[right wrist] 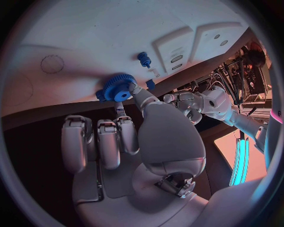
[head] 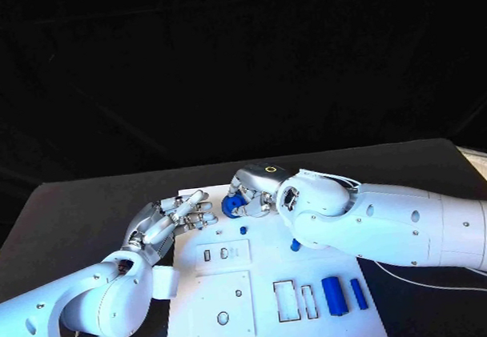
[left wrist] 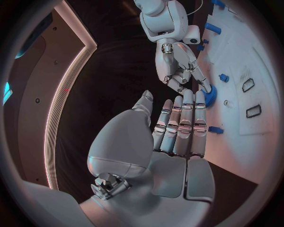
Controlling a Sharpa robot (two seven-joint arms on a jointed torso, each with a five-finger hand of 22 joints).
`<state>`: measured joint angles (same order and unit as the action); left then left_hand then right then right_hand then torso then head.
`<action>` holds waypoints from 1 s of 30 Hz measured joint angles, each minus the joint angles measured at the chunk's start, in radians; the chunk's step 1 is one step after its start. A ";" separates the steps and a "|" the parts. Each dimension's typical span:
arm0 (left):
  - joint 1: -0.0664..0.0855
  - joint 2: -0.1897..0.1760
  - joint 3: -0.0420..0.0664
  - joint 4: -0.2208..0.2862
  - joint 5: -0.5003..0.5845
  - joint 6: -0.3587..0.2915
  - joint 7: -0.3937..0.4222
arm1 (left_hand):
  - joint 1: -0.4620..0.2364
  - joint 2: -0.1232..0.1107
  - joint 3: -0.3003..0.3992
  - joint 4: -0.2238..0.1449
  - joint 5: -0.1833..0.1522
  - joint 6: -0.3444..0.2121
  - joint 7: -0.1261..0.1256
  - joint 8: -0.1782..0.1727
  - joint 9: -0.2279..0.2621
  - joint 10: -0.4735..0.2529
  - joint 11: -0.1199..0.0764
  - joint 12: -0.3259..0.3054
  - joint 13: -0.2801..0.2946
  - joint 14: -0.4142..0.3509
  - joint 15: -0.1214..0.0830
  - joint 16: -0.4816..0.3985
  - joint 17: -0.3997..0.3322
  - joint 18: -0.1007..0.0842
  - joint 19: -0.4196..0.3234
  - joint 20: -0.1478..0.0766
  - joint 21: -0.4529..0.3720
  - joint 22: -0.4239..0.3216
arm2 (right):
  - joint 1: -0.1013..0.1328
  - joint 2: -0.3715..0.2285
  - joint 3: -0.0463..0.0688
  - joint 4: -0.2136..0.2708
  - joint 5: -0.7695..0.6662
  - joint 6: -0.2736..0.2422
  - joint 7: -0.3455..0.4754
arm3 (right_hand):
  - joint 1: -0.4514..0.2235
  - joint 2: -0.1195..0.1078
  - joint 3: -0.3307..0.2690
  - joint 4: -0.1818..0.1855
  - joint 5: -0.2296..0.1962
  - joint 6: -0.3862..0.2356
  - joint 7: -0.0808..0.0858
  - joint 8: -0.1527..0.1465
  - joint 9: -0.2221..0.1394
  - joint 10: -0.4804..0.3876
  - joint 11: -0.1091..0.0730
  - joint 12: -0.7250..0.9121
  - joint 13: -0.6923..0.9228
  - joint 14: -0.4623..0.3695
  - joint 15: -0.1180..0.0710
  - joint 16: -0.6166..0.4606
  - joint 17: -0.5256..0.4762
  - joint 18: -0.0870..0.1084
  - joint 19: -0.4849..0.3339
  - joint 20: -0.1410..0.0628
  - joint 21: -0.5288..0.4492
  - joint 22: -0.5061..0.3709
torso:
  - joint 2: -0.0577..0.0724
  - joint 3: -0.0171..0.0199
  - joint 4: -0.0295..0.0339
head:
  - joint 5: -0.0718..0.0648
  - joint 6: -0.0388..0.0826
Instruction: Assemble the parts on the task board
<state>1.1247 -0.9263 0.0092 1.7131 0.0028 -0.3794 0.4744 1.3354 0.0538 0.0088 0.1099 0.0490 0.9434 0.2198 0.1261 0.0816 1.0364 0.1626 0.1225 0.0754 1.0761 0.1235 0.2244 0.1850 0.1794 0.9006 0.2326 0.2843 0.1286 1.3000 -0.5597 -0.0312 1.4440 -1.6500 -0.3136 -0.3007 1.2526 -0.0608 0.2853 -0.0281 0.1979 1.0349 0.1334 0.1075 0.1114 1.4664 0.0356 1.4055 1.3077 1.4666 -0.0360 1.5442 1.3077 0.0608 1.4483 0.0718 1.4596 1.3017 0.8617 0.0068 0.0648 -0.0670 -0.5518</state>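
My right hand (head: 258,190) sits just below the middle of the head picture, at the top edge of the white task board (head: 271,327). Its fingertips pinch a blue gear (head: 234,207), a round part with little teeth. My right wrist picture shows this up close: the gear (right wrist: 118,88) is right at my thumb tip, above the board.

My left hand (head: 169,218) is just to the left of the gear, at the board's top left corner. Its fingers are straight and side by side, and it holds nothing. The fingertips point at the gear and come very near it. I cannot tell if they touch it.

A small blue peg (head: 243,230) stands on the board just below the gear. Another small blue piece (head: 295,245) lies right beside my right arm. In the lower right of the board, two blue bars (head: 345,295) lie side by side, next to two empty slots (head: 296,300).
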 measured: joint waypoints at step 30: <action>0.000 -0.001 0.000 -0.003 0.000 -0.001 -0.003 | 0.000 0.000 -0.003 -0.003 0.000 0.002 0.002 -0.005 -0.001 0.000 0.000 -0.001 -0.001 0.000 0.000 -0.004 0.002 0.000 0.000 0.000 -0.002 -0.002 | -0.004 -0.022 -0.002 0.011 0.043 0.004 0.009 | -0.042 -0.047 -0.113 0.075 0.019 -0.116 0.023 -0.030 -0.018 -0.026 0.039 -0.079 0.000 0.002 0.027 -0.006 0.000 0.000 -0.005 0.024 0.000 -0.007 | 0.000 0.0006 0.0008 | 0.001 -0.001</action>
<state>1.1246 -0.9271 0.0091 1.7104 0.0033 -0.3806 0.4709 1.3354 0.0538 0.0060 0.1071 0.0490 0.9452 0.2215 0.1213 0.0804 1.0365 0.1626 0.1219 0.0743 1.0761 0.1234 0.2205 0.1868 0.1793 0.9006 0.2326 0.2824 0.1268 1.2964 -0.5814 -0.0329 1.4550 -1.6072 -0.3092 -0.2920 1.2108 -0.1080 0.1722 0.0473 0.2171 0.9190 0.1564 0.0771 0.0934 1.4409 0.0746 1.3269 1.3074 1.4682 -0.0088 1.5383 1.3075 0.0611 1.4429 0.0954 1.4595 1.2947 0.8616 0.0074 0.0656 -0.0663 -0.5527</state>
